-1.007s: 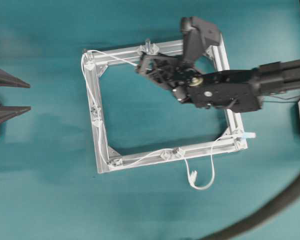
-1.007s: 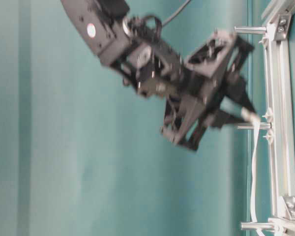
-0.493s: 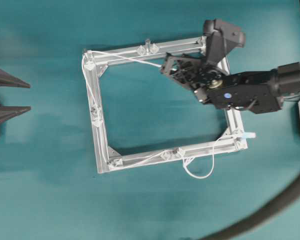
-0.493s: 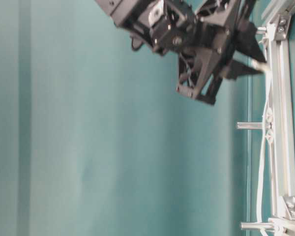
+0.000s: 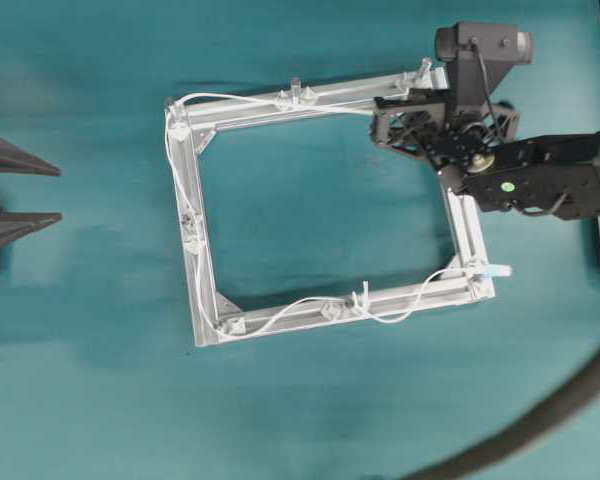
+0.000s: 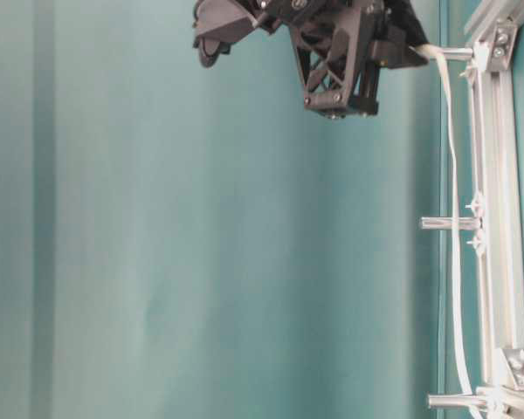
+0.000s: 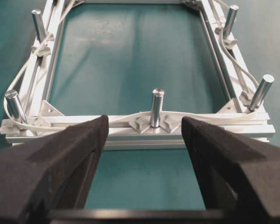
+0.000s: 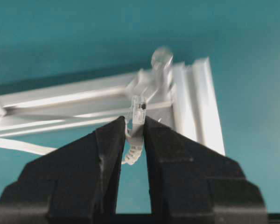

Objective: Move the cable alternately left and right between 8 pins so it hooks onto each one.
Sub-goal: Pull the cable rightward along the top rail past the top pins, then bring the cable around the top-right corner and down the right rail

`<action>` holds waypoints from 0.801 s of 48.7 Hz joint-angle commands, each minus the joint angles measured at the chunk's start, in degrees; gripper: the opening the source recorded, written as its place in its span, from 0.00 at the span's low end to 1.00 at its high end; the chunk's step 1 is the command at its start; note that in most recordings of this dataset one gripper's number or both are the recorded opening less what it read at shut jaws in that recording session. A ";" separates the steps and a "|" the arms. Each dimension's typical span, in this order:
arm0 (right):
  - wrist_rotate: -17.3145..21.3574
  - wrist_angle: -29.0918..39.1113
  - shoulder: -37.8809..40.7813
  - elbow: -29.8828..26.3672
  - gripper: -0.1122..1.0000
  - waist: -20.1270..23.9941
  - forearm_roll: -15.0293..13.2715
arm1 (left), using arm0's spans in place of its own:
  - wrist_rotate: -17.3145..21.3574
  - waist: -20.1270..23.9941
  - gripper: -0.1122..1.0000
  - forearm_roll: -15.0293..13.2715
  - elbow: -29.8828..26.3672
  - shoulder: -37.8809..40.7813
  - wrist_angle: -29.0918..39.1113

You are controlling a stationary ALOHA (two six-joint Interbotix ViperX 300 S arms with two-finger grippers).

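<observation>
Teal tabletop; right gripper [image 8: 134,140] clamps cable [image 8: 136,122] at frame [image 5: 460,215] corner; left gripper [image 7: 142,135] agape.

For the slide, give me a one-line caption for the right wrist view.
Right end effector pinching the clear plug end of the white cable in front of a blurred pin at the aluminium frame's corner.

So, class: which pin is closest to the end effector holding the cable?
The pin at the frame's top right corner in the overhead view; the right end effector holds the cable beside it.
</observation>
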 commanded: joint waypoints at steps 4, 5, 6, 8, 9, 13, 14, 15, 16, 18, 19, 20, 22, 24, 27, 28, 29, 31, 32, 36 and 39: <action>-6.06 1.14 -1.67 -0.09 0.24 -1.05 -3.60 | 0.44 -0.18 0.77 0.09 -0.62 0.44 -0.35; -6.94 1.23 -1.67 -0.09 0.24 -1.23 -4.04 | 0.44 -0.18 0.77 0.09 -0.62 0.53 -0.35; -7.82 1.14 -1.67 -0.09 0.24 -1.41 -4.48 | 0.44 -0.18 0.77 0.09 -0.62 0.44 -0.35; -9.40 1.23 -1.67 0.00 0.24 -1.85 -5.36 | 0.44 -0.18 0.77 0.09 -0.62 0.53 -0.35; -10.28 1.23 -1.67 0.00 0.24 -2.02 -5.71 | 0.44 -0.18 0.77 0.09 -0.53 0.53 -0.35; -13.27 1.23 -1.67 0.00 0.24 -2.99 -7.29 | 0.44 -0.18 0.77 0.09 -0.62 0.44 -0.35; -13.89 1.23 -1.67 0.00 0.24 -3.16 -7.82 | 0.44 -0.18 0.77 0.09 -0.62 0.53 -0.35; -14.50 1.23 -1.67 0.09 0.24 -3.34 -8.35 | 0.44 -0.18 0.77 0.09 -0.62 0.53 -0.35; -14.94 1.23 -1.67 0.18 0.24 -3.43 -8.96 | 0.44 -0.18 0.77 0.09 -0.53 0.44 -0.35; -16.00 1.23 -1.67 0.26 0.24 -3.69 -10.37 | 0.44 -0.18 0.76 0.09 -0.62 0.53 -0.35; -16.35 1.23 -1.67 0.35 0.24 -3.78 -11.07 | 0.44 -0.18 0.77 0.09 -0.53 0.44 -0.35; -16.70 1.32 -1.67 0.44 0.24 -3.87 -12.04 | 0.44 -0.18 0.77 0.09 -0.62 0.53 -0.35; -17.31 1.41 -1.67 0.62 0.24 -3.96 -13.80 | 0.44 -0.18 0.77 0.09 -0.62 0.53 -0.35; -17.49 1.93 -1.76 0.70 0.24 -3.96 -15.29 | 0.44 -0.18 0.77 0.09 -0.53 0.44 -0.35; -17.49 2.81 -1.67 1.05 0.24 -4.04 -17.05 | 0.44 -0.18 0.77 0.09 -0.62 0.53 -0.35; -17.49 3.25 -1.67 1.23 0.24 -4.13 -17.40 | 0.44 -0.18 0.77 0.09 -0.62 0.44 -0.35; -17.49 3.78 -1.76 1.49 0.24 -4.13 -18.02 | 0.44 -0.18 0.77 0.09 -0.62 0.53 -0.35; -17.58 4.22 -1.76 1.85 0.24 -4.13 -18.81 | 0.44 -0.18 0.77 0.09 -0.62 0.53 -0.35; -17.58 4.48 -1.85 2.11 0.24 -4.13 -19.07 | 0.44 -0.18 0.76 0.09 -0.62 0.53 -0.35; -17.67 5.01 -2.02 3.25 0.24 -4.22 -20.21 | 0.44 -0.18 0.77 0.09 -0.62 0.44 -0.35; -17.67 4.83 -2.37 4.31 0.24 -4.57 -21.36 | 0.44 -0.18 0.77 0.09 -0.53 0.53 -0.35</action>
